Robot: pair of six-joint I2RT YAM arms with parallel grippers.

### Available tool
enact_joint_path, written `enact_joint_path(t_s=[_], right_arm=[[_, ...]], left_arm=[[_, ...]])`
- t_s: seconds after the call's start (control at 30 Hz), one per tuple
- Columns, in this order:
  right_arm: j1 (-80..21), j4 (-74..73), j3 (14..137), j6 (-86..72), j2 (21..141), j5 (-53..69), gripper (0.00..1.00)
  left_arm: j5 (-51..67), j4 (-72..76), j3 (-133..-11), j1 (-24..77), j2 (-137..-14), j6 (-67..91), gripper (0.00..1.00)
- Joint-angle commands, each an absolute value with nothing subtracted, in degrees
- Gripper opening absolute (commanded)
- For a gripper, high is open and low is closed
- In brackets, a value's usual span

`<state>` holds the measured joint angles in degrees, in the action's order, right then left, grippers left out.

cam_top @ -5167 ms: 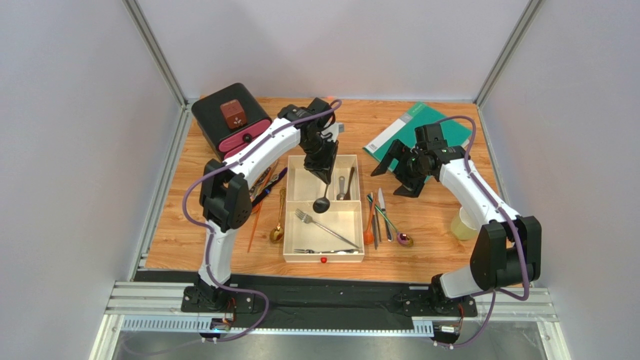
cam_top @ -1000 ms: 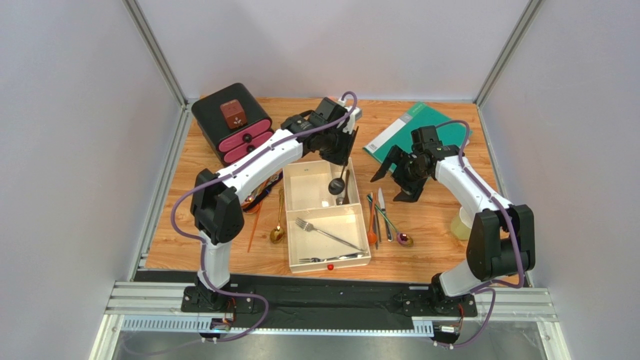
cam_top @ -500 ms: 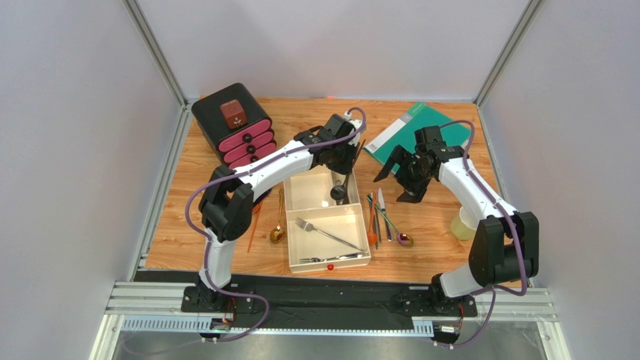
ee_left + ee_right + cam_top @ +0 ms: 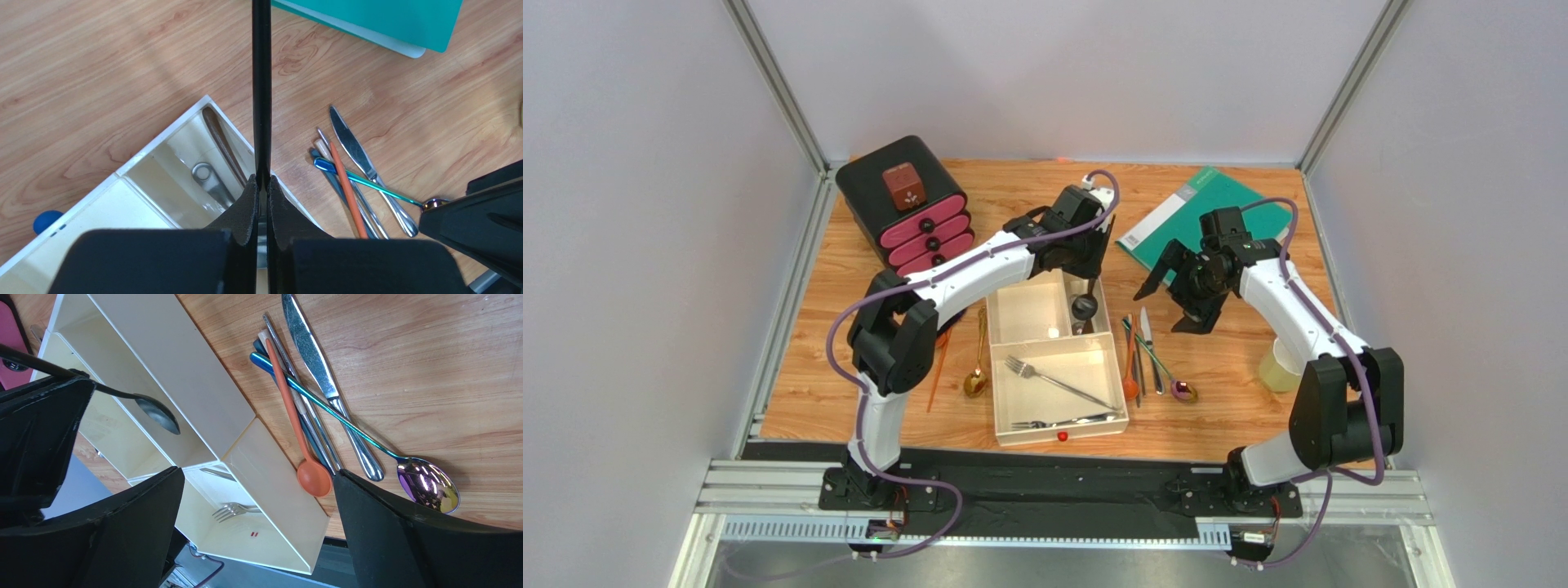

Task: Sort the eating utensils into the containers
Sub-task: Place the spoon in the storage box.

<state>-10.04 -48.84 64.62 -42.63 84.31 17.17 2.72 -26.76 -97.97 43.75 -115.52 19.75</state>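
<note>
Above tray's [image 4: 999, 395] small far-right compartment: left arm reaching across, left gripper [image 4: 262, 187] clamped on slim black spoon [image 4: 262, 92], bowl lowermost. Right gripper [image 4: 1177, 298] spread wide, empty.

The left gripper [image 4: 262, 184] pinches a thin black handle [image 4: 261, 92] that goes straight up the middle. Under it is a corner of the cream tray [image 4: 92, 205] with a silver utensil [image 4: 209, 180] inside. Beside the tray, on the wooden table [image 4: 92, 73], lie a silver knife [image 4: 353, 147], an orange stick [image 4: 345, 190] and a shiny blue-green handle [image 4: 368, 184], all close together.
</note>
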Motion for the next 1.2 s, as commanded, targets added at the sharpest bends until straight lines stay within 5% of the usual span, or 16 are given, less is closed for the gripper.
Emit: enact_joint_path(t_s=[0.0, 0.47, 0.87, 1.17], right_arm=[[-9.76, -48.96, 64.69, -42.63, 82.53, 16.88, 1.0], [-9.76, -49.04, 65.48, -43.07, 83.76, 17.14, 1.0], [-9.76, -47.55, 63.37, -44.3, 82.79, 16.96, 1.0], [-9.84, -46.67, 63.54, -44.74, 81.74, 16.35, 1.0]], left_arm=[[3.51, -21.98, -94.93, 43.95, -114.35, 23.02, 0.0], [5.98, -19.86, -87.89, 44.65, -112.94, 22.68, 0.02], [2.29, -21.8, -88.15, 44.74, -109.78, 19.69, 0.5], [-6.14, -26.26, -89.81, 43.69, -101.26, 17.4, 0.58]])
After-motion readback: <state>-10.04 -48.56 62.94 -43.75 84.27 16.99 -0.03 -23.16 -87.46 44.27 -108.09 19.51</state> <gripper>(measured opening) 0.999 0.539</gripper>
